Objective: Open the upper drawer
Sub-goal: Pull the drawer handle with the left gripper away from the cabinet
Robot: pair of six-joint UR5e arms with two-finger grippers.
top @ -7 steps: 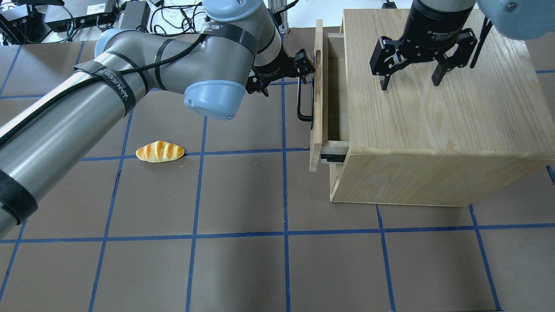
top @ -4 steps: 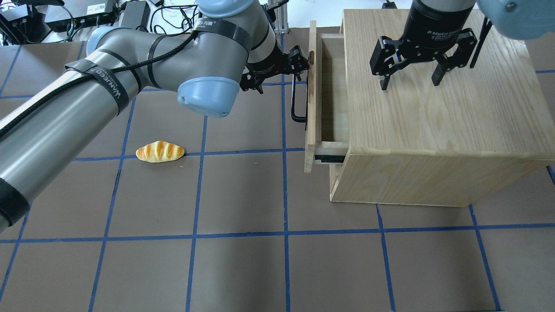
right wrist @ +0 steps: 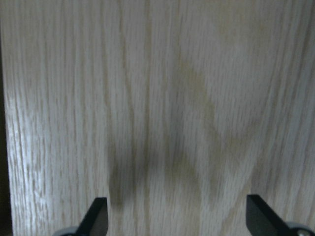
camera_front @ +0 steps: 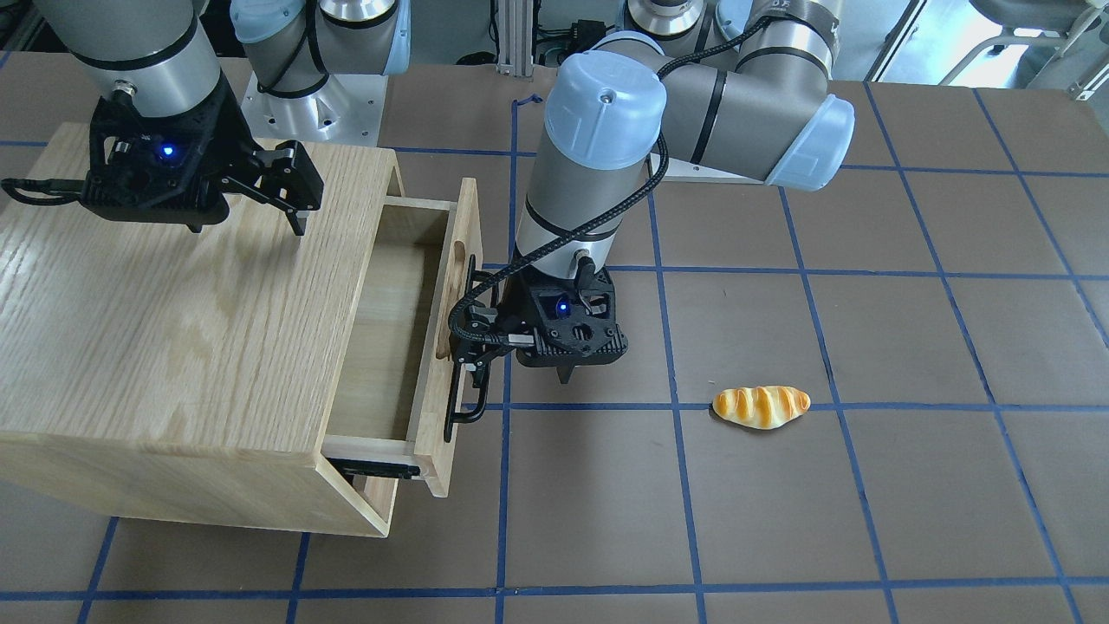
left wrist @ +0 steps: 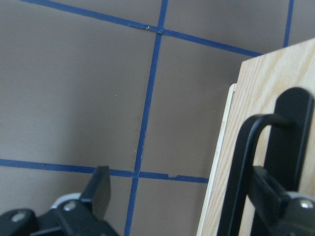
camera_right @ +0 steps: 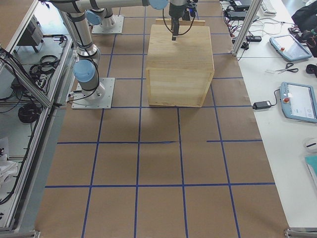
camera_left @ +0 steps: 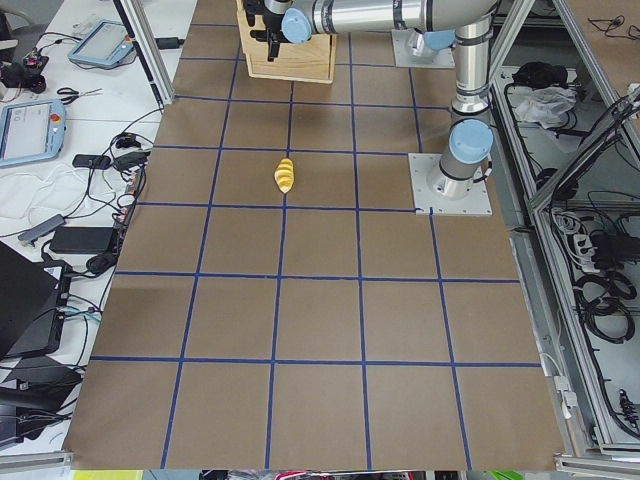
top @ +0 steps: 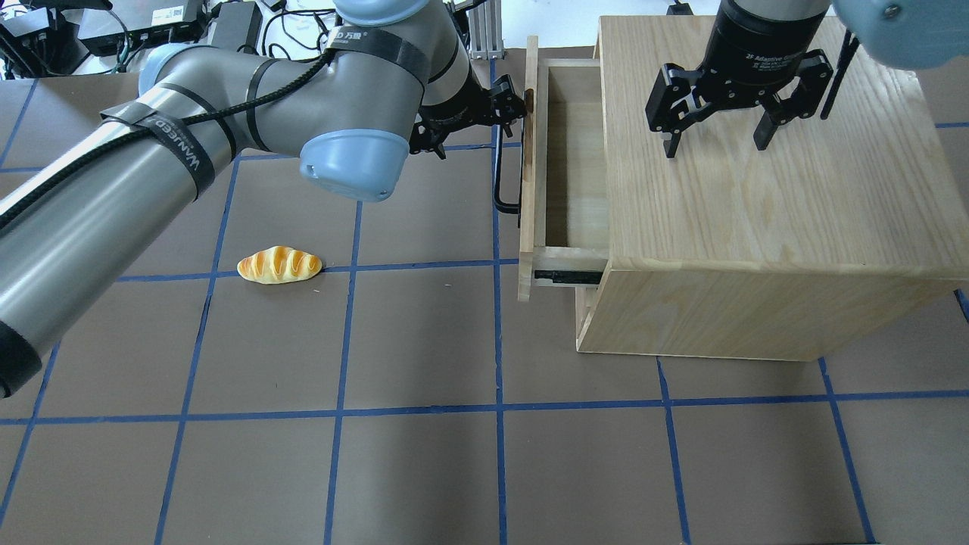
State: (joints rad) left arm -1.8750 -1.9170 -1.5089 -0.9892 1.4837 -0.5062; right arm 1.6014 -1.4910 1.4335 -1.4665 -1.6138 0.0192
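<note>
Status: you have the upper drawer (top: 575, 166) partly out of the cabinet (top: 757, 197). Its pale floor is exposed and the black slide rail (top: 568, 274) shows at the near side. I judge the pull under way but unfinished, with more travel probably left on the rail.

Left gripper (top: 513, 113): it sits at the far end of the drawer's black bar handle (left wrist: 246, 167). The jaws are spread rather than clamped. In the wrist view one finger (left wrist: 273, 191) lies just behind the bar, against the front panel, and the other (left wrist: 101, 189) hangs well clear over the mat. This looks like a hook-and-drag, not a pinch.

Right gripper (top: 711, 140): it is spread wide and holds nothing, hovering over the cabinet top.
</note>
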